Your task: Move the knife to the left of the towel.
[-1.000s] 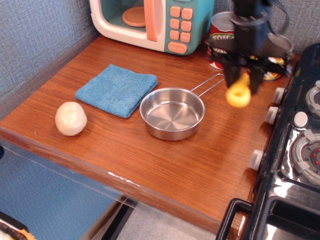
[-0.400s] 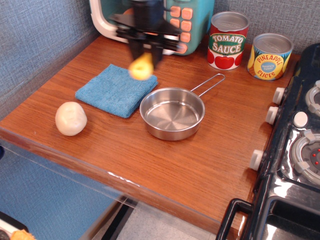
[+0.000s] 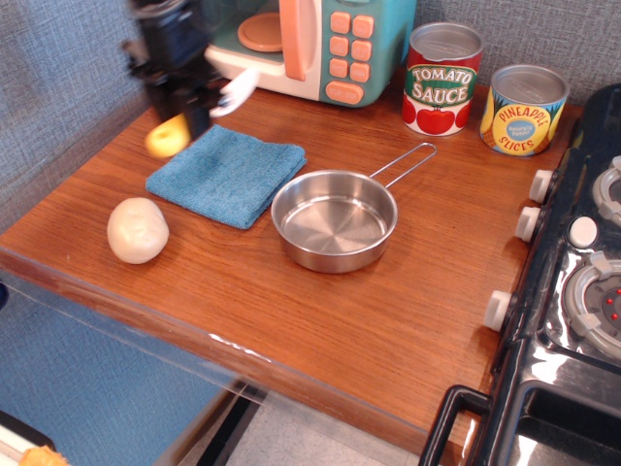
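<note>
My gripper (image 3: 190,105) is shut on the knife (image 3: 168,138) and holds it above the counter at the far left corner of the towel (image 3: 229,173). The knife's yellow handle points down-left and its white blade (image 3: 238,93) sticks out up-right. The towel is a folded blue cloth lying flat, left of the steel pan (image 3: 335,218). The gripper is blurred by motion.
A cream ball-shaped thing (image 3: 137,230) sits in front of the towel near the counter's front edge. A toy microwave (image 3: 296,39) stands at the back. Tomato sauce (image 3: 443,78) and pineapple (image 3: 524,109) cans stand back right. A stove (image 3: 572,291) borders the right.
The gripper carried the knife leftward from beside the cans, across the back of the pan and towel, to the towel's far left corner. Nothing else moved.
</note>
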